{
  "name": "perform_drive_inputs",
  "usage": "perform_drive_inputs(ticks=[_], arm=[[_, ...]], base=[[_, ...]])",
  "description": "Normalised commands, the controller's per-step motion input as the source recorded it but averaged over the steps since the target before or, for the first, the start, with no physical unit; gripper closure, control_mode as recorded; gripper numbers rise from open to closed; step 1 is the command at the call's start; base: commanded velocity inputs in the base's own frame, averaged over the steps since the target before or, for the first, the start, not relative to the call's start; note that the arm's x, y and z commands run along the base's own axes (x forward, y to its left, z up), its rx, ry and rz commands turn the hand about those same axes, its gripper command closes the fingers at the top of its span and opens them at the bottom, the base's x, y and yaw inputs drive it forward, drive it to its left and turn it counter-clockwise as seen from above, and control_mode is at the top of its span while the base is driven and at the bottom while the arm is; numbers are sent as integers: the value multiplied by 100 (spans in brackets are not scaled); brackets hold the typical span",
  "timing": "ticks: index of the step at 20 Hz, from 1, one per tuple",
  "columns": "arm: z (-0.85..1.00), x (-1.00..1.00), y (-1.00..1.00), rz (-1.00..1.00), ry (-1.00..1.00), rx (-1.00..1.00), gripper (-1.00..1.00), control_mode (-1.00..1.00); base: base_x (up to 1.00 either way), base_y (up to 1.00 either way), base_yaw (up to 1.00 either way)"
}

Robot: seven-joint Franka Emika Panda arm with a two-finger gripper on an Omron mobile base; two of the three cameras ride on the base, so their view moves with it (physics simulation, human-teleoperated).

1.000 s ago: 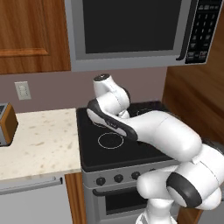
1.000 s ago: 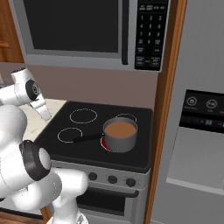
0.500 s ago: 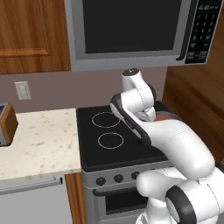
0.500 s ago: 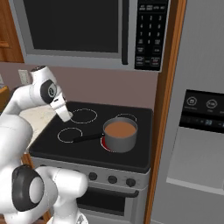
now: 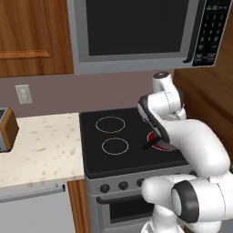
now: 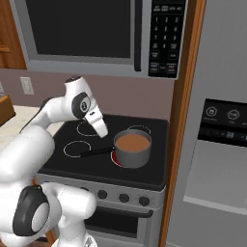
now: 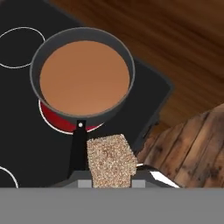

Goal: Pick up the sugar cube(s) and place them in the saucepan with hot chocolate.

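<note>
In the hand view a speckled brownish-tan sugar cube (image 7: 110, 161) sits between my fingertips, with my gripper (image 7: 110, 183) shut on it. The cube hangs over the straight black handle (image 7: 78, 146) of the grey saucepan (image 7: 127, 65), which is full of brown hot chocolate. In the right base view my gripper (image 6: 102, 132) points down just left of the saucepan (image 6: 132, 159), a little above its rim. In the left base view my arm covers most of the pan; only its handle (image 5: 149, 145) shows.
The saucepan stands on a glowing red burner (image 7: 52, 122) at the front right of the black stove (image 6: 144, 176). Two unlit burner rings (image 5: 114, 145) lie to the left. A microwave (image 5: 136, 32) hangs overhead, a toaster (image 5: 7, 129) stands on the beige counter (image 5: 41, 145), and a wooden panel (image 6: 181, 120) borders the stove's right side.
My arm has swung to the right across the stove, from its left edge to just beside the saucepan, with the cube still in its grip.
</note>
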Motion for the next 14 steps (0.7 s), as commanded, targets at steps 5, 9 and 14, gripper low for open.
perform_drive_inputs(ticks=[5,9,14], arm=[[-7,48,-64,-3,34,-5,100,-100],[-11,50,-55,-6,21,0,100,-100],[-24,37,-26,1,1,0,100,-100]], base=[[0,0,0],[0,0,0],[0,0,0]])
